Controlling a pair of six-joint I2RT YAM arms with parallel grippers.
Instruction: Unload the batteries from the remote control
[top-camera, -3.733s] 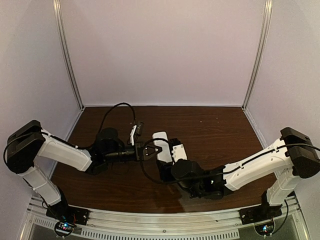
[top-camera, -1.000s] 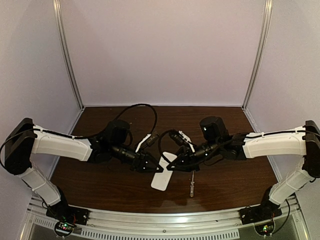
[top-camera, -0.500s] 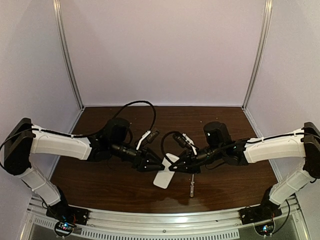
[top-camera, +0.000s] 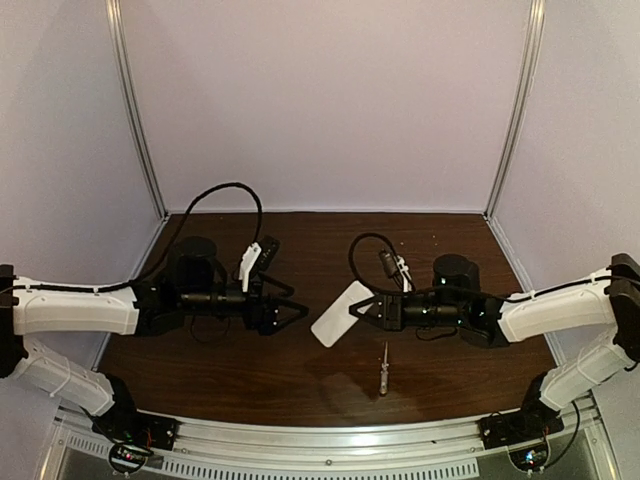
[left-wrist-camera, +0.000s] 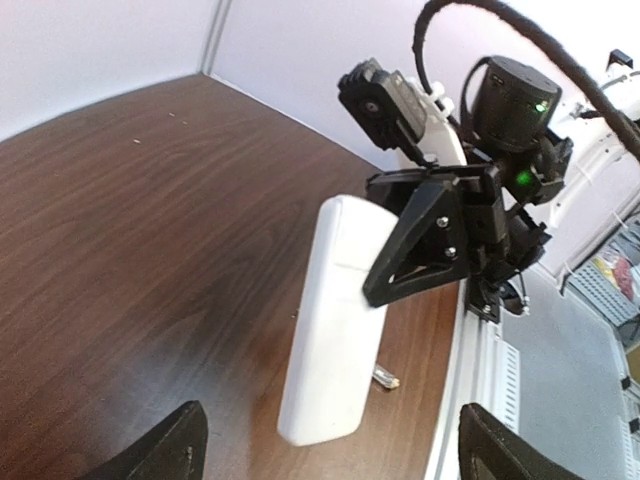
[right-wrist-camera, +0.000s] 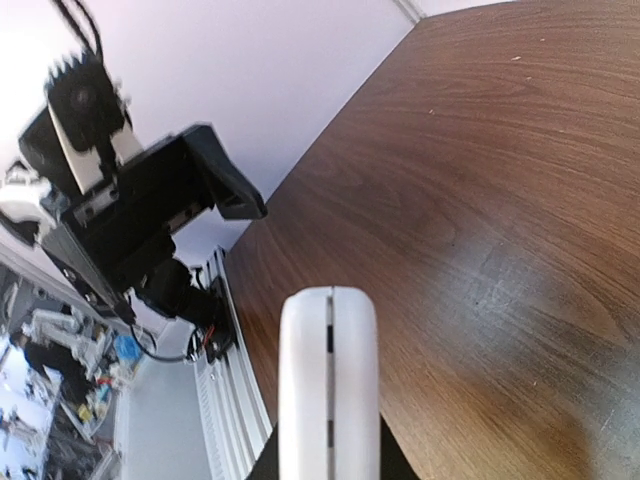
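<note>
The remote control (top-camera: 338, 315) hangs clear of the dark wooden table (top-camera: 250, 372), clamped in the right gripper (top-camera: 360, 310), whose jaws are closed on its broad faces near one end. The rest of the white bar juts out tilted toward the left gripper (top-camera: 292, 312). That gripper has its jaws spread wide and holds nothing. In the left wrist view its two fingers (left-wrist-camera: 165, 452) sit at the bottom corners, with the remote ahead of them and between their lines, not touching either. From above, the left fingertips point at the free end of the remote from near by, with a gap between them.

The right wrist view shows the remote edge-on with a dark seam down its narrow side. Whether the batteries are inside it cannot be told from any view.

A thin screwdriver (top-camera: 384, 367) lies flat on the table, nearer the arm bases than the right gripper and apart from the remote
</note>
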